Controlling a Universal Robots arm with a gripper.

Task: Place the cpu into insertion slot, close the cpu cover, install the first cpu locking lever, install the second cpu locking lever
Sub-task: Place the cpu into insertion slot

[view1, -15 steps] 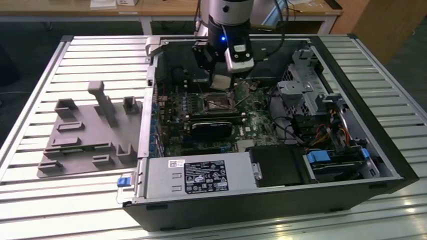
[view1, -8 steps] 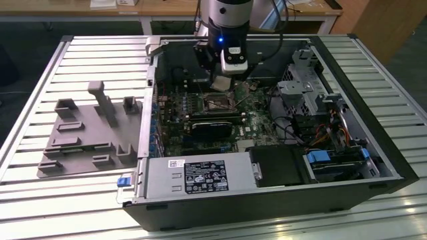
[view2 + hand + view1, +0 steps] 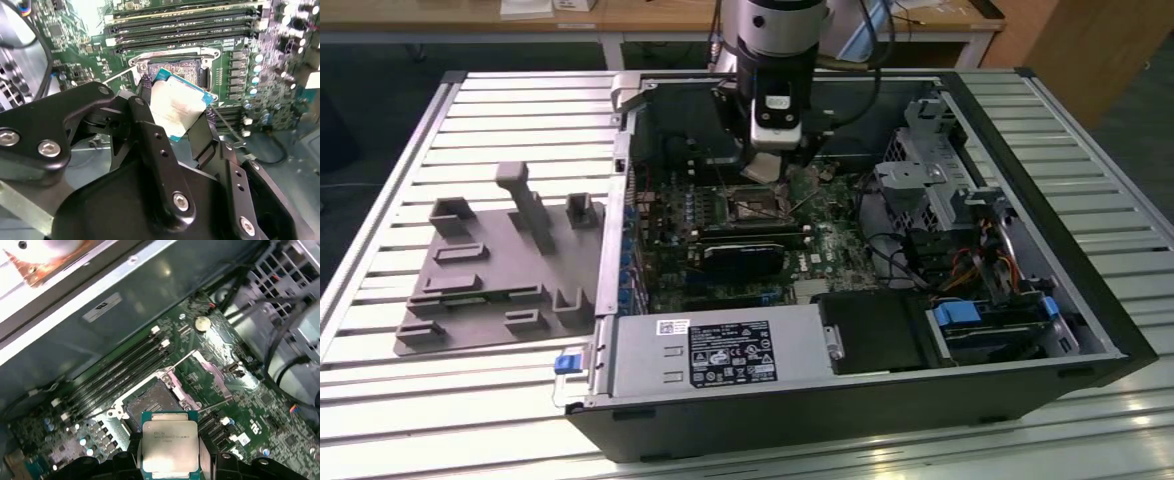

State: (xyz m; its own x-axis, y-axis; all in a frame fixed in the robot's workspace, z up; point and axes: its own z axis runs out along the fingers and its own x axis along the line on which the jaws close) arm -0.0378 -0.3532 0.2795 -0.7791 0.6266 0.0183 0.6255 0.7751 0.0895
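My gripper (image 3: 176, 109) is shut on the cpu (image 3: 178, 106), a flat square chip with a silver-grey top and a teal edge, one black finger (image 3: 146, 95) against each side. In the first wrist view the cpu (image 3: 169, 445) hangs just above and beside the insertion slot (image 3: 151, 402), whose dark centre is bare. The cpu cover (image 3: 201, 359) stands tilted up at the slot's far side. Thin wire levers (image 3: 216, 403) stick out beside the slot. In the exterior view the gripper (image 3: 767, 170) hovers inside the open computer case over the insertion slot (image 3: 754, 205).
Long memory slots (image 3: 185, 25) run close beside the socket. A black card (image 3: 744, 255) lies below it in the exterior view, with a power supply (image 3: 707, 350) in front and a drive cage (image 3: 934, 180) with cables at the exterior view's right. A grey fixture (image 3: 494, 260) sits outside the case.
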